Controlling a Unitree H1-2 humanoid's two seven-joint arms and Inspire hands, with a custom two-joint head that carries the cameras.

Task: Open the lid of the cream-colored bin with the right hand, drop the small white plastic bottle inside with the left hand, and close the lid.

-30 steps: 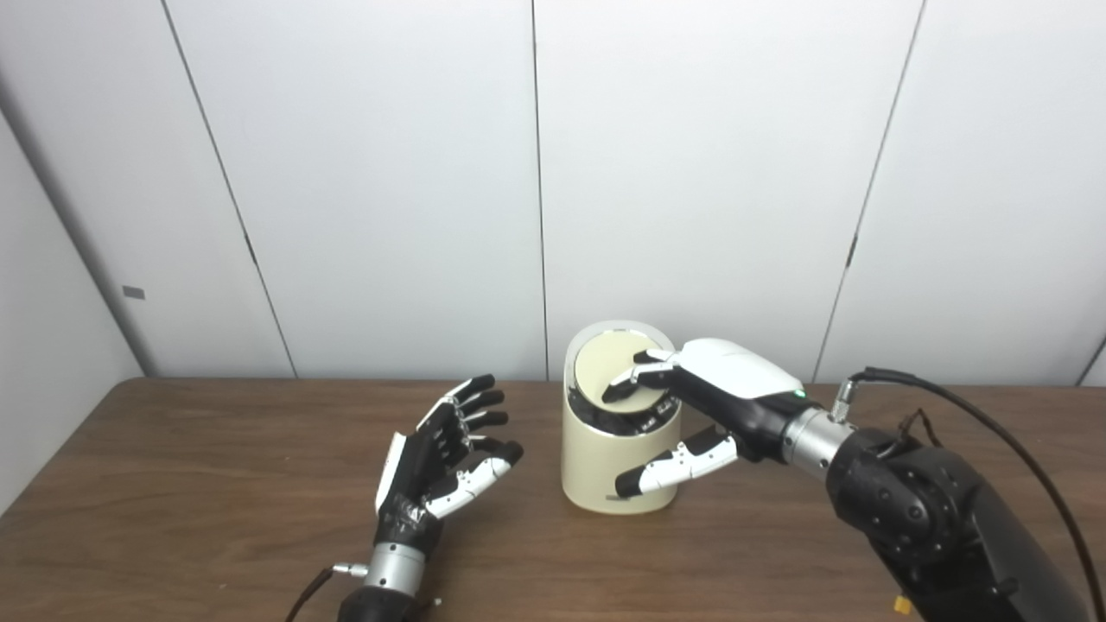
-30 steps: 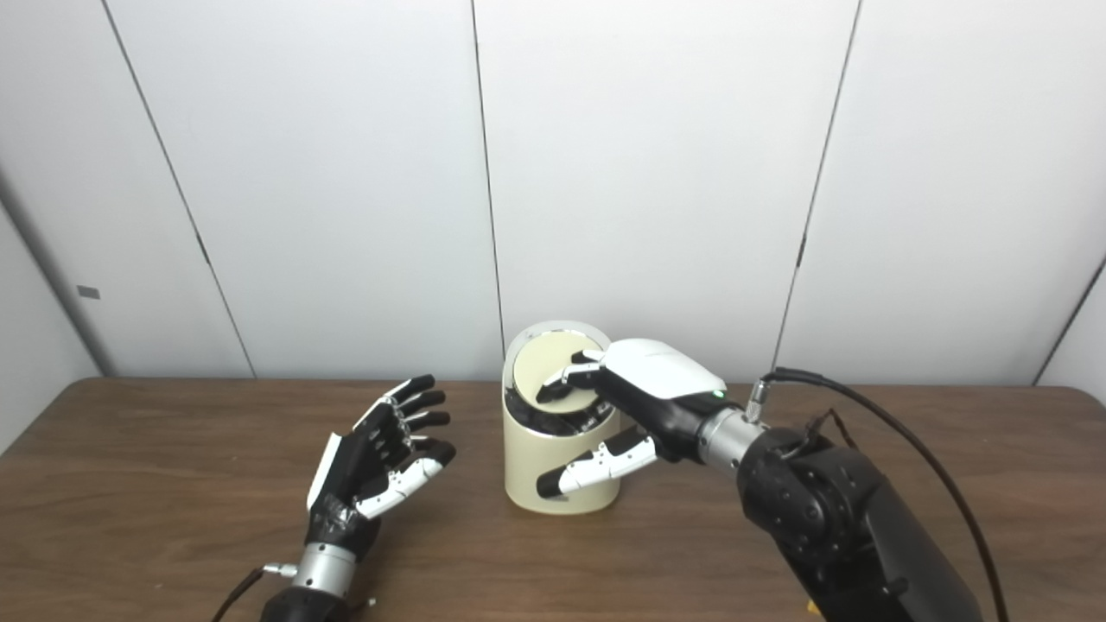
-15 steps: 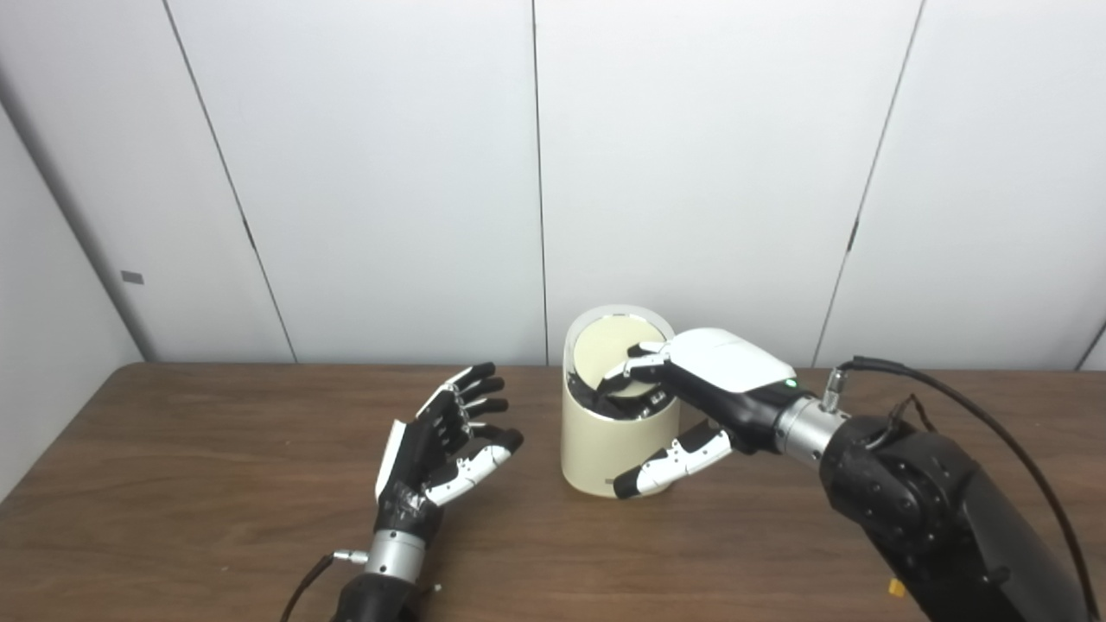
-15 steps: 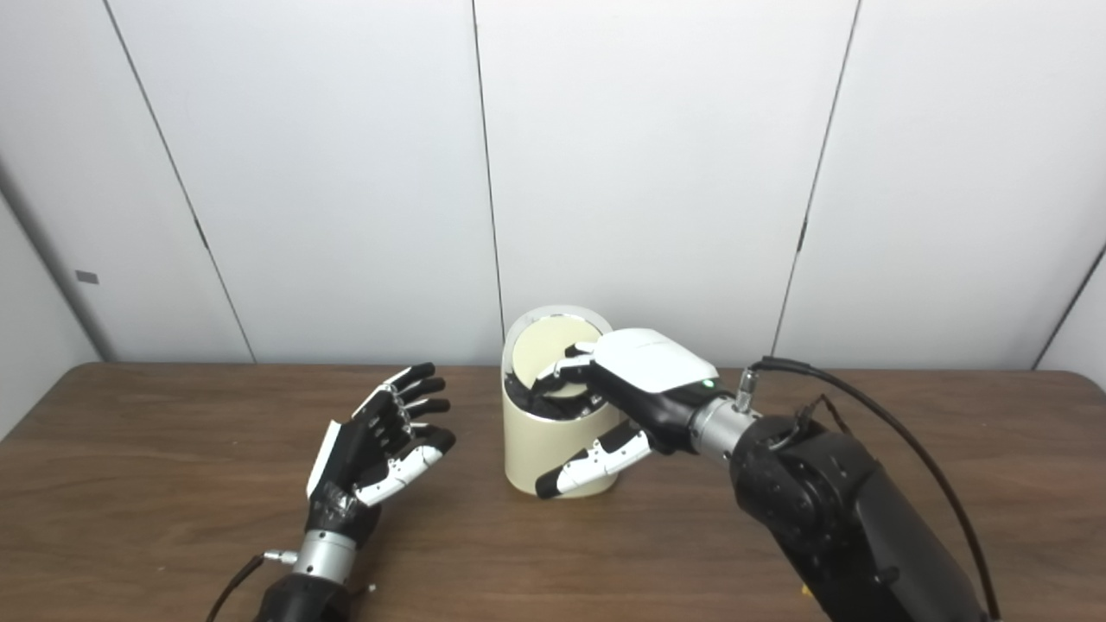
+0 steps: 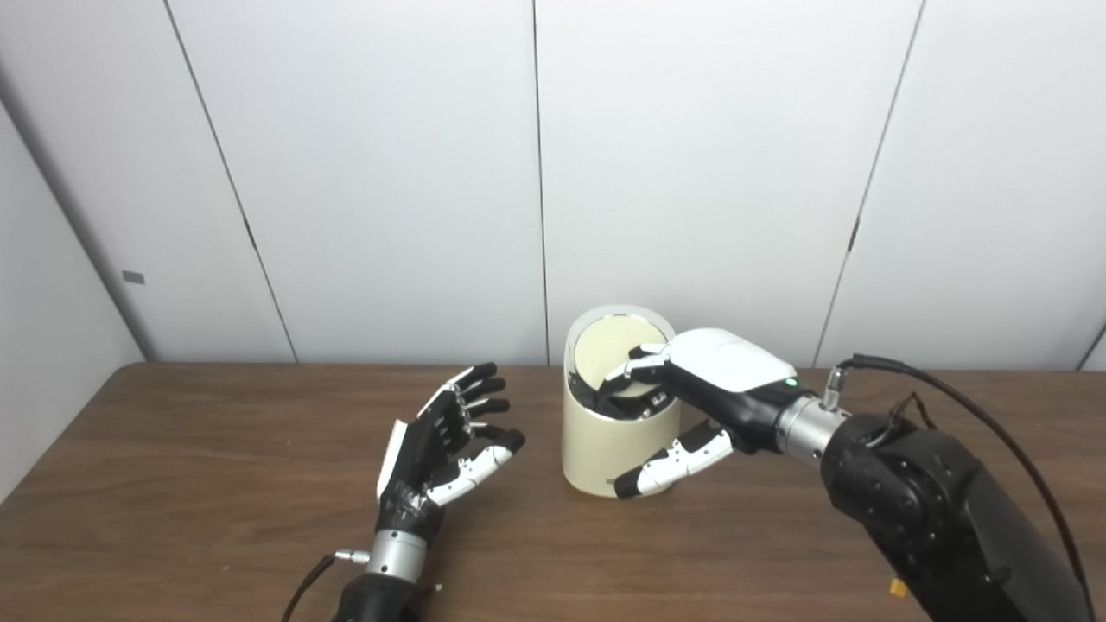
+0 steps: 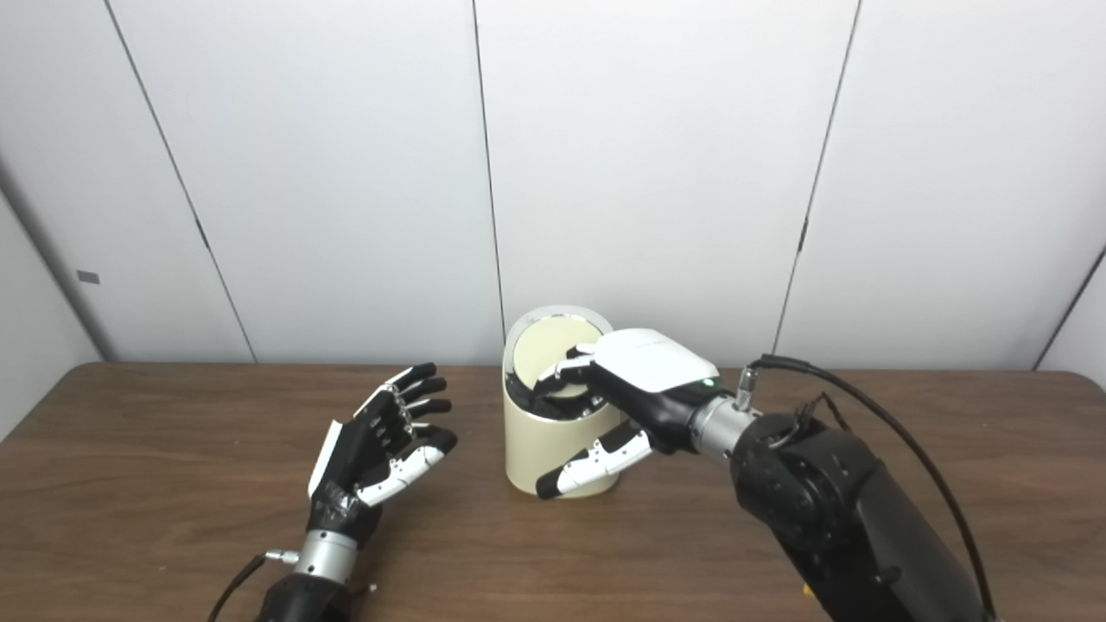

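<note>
so the lid [image 5: 618,356] lies closed or nearly so on the slanted top of the bin [image 5: 615,449], with the right hand [image 5: 704,389] reaching over the rim, its fingers [image 5: 629,373] touching the lid and its thumb beside the bin wall. the left hand [image 5: 445,449] hovers over the surface [image 5: 216,484], fingers spread wide, holding nothing. no bottle shows anywhere; it may already be inside, leaving only the closing.

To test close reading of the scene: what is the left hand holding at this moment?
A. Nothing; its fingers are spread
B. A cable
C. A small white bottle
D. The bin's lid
A: the left hand is raised above the table with fingers apart and an empty palm, well apart from the bin, where the right hand works.
</note>
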